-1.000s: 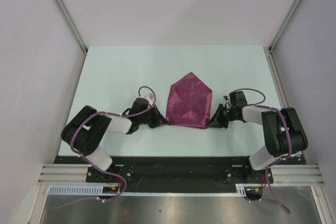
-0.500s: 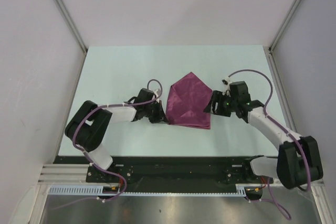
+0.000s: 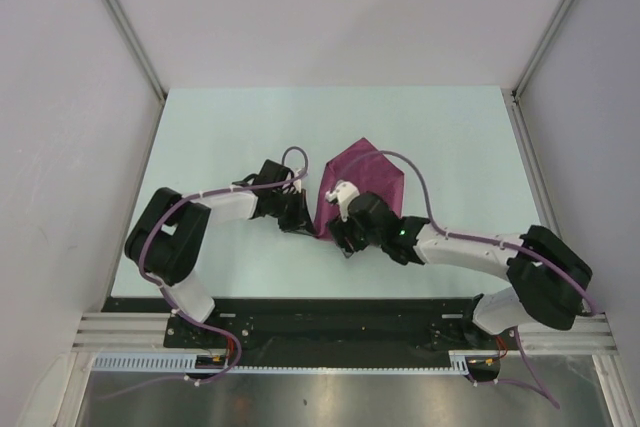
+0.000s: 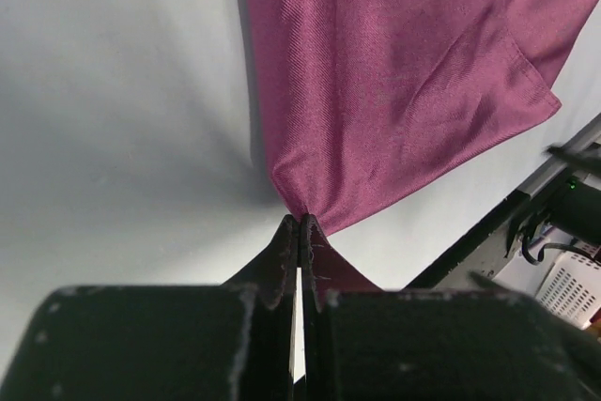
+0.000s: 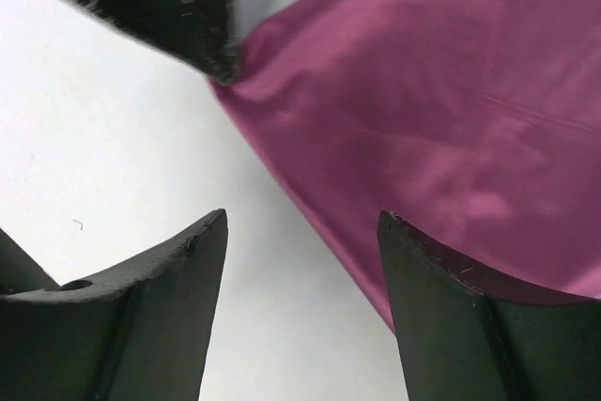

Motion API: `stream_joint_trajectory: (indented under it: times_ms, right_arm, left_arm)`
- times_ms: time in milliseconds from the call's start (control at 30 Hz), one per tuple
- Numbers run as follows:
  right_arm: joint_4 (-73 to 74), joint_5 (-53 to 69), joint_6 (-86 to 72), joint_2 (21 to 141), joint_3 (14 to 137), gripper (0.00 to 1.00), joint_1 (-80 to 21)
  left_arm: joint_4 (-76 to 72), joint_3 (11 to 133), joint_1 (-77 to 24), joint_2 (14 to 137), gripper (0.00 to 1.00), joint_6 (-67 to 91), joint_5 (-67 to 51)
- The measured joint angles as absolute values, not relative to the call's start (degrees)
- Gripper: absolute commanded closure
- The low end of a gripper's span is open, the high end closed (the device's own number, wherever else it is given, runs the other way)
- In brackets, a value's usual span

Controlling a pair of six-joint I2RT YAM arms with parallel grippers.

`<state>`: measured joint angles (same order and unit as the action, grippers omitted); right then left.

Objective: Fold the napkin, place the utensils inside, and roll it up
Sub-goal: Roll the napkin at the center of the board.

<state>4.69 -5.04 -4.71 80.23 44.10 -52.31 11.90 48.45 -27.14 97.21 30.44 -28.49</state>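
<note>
Top view: napkin (image 3: 368,175) lies roughly mid-tabletop (image 3: 220,137), pointed end away from the arm bases. Left end effector (image 3: 305,227) sits at its near-left corner. Right arm reaches across the front, with the right end effector (image 3: 342,239) over the napkin's near edge, just beside the left one.
Left wrist: fingers (image 4: 282,251) pressed together, pinching the napkin corner. Cloth fans out from the pinch across the tabletop.
Right wrist: fingers (image 5: 178,269) spread wide, holding nothing, above the napkin's edge. Left end effector shows top left, at the corner.
</note>
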Motion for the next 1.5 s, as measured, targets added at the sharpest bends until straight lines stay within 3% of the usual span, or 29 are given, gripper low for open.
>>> stream_joint_trajectory:
  times_ms: [367,700,933,1033,1200,1233,1300,1433,1500]
  right_arm:
    - [-5.87,-16.78,2.66,90.63,45.6,0.31,-63.35]
    - [-8.78,-28.73,3.86,100.68,49.3,0.32,-66.22]
    - [-7.33,-35.22,2.24,100.97,49.45,0.36,-65.89]
    - [-7.51,-36.36,1.83,100.97,48.66,0.44,-65.76]
    - [-8.1,-36.62,1.78,100.95,47.55,0.7,-65.73]
    - [-8.16,-36.12,2.17,100.95,47.33,0.78,-65.71]
    - [-8.36,-35.05,3.09,100.95,47.11,0.82,-65.6]
    - [-8.49,-30.81,4.75,100.92,47.13,0.94,-64.4]
    - [-8.19,-28.47,5.23,100.79,47.55,0.95,-63.22]
  left_arm:
    - [12.14,48.47,-25.61,97.21,1.0,30.55,-32.23]
    - [12.12,48.47,-24.38,97.21,1.0,30.57,-33.69]
    - [12.14,48.47,-23.7,97.19,1.0,30.55,-33.89]
    - [12.14,48.47,-23.62,97.19,1.0,30.57,-34.0]
    - [11.99,48.47,-23.42,97.19,1.0,30.57,-34.7]
    - [11.79,48.47,-23.38,97.19,0.92,30.57,-34.83]
    - [11.31,48.47,-23.29,97.21,0.85,30.61,-35.07]
    - [9.87,48.4,-23.09,97.19,0.51,31.62,-35.29]
    - [8.73,48.18,-22.85,97.17,0.44,31.77,-35.31]
